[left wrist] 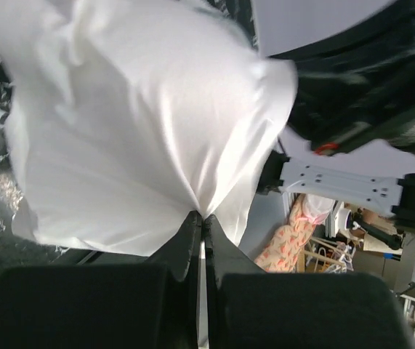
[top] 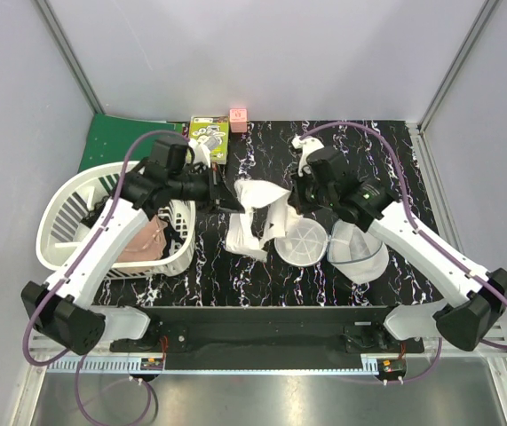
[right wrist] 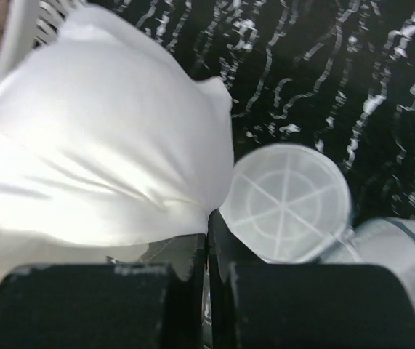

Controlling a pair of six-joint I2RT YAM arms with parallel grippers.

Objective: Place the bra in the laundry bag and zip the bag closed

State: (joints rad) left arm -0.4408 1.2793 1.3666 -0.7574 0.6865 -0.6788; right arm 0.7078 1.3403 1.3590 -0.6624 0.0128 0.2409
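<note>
Both my hands are pinched together on the same white garment: the left gripper (left wrist: 201, 218) has its fingers clamped on a gathered fold of it, and the right gripper (right wrist: 207, 219) is clamped on another edge, so the cloth hangs between them above the table (top: 395, 177). I take this white piece for the bra (top: 257, 213), since I see no black garment outside the white basket. The laundry bag (top: 304, 241) lies unzipped just beside and below the cloth, its round mesh half facing up and the other half spread to its right. My worry is the grip itself: each hand holds only a small nip of fabric, and if I pull the two apart the thin fold could slide out of one. The loose strips dangling from the lower edge could drape over the bag's rim and foul the zipper later. The bag looks light and soft, so pushing cloth into it may shove it across the table rather than fill it. My wrists are close together, and a careless swing might knock them.
</note>
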